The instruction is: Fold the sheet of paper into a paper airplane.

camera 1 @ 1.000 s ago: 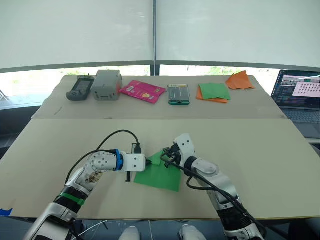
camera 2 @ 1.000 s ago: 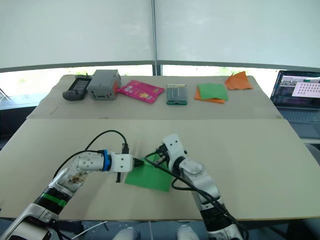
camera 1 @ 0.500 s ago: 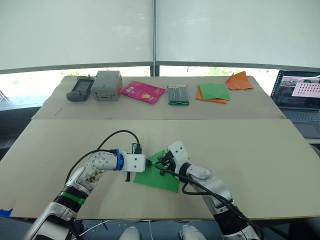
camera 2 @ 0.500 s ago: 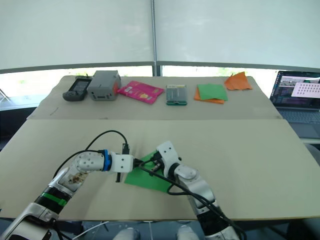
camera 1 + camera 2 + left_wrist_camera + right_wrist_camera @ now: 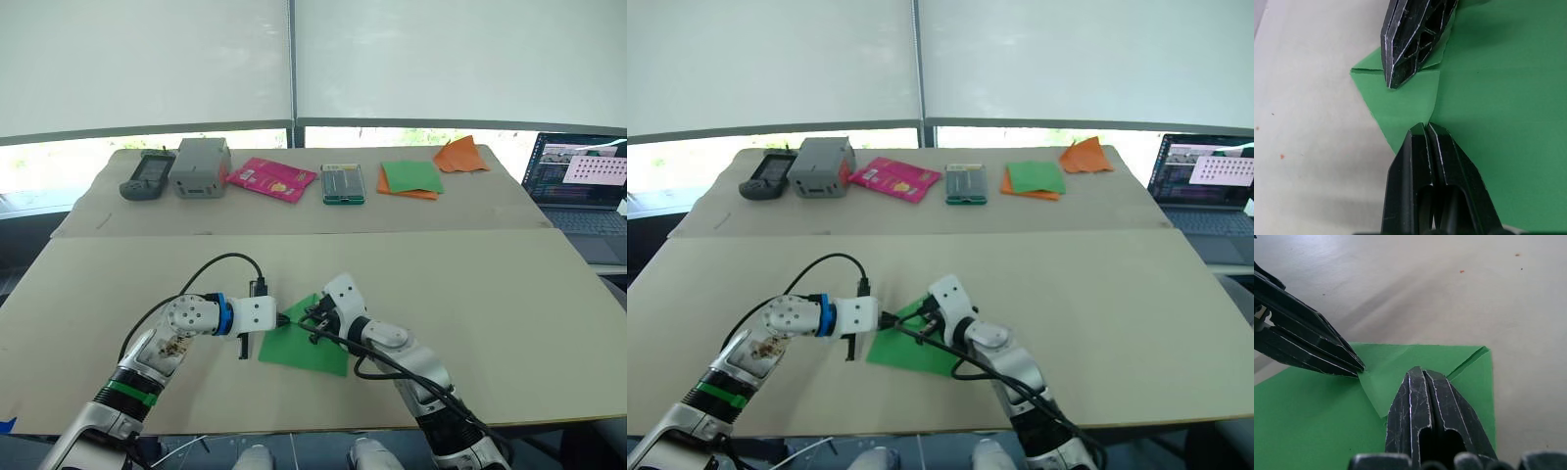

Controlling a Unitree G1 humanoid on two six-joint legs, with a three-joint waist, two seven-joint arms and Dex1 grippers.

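Green sheet of paper (image 5: 306, 345) flat on the near tabletop (image 5: 509, 323), one corner folded over, left claw (image 5: 1424, 128) closed with its tips pressed on the fold edge, right claw (image 5: 1422, 374) closed and pressing the folded corner, remote (image 5: 141, 175), grey box (image 5: 201, 167), pink packet (image 5: 271, 179), green-and-orange stack (image 5: 411, 179) and laptop (image 5: 578, 186) well apart beyond.

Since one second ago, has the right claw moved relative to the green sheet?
Yes. The right claw slid leftward over the sheet of paper, toward the left claw.

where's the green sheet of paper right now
In the left eye view the sheet of paper lies on the near table, between the left end effector and the right end effector, both touching its folded corner.
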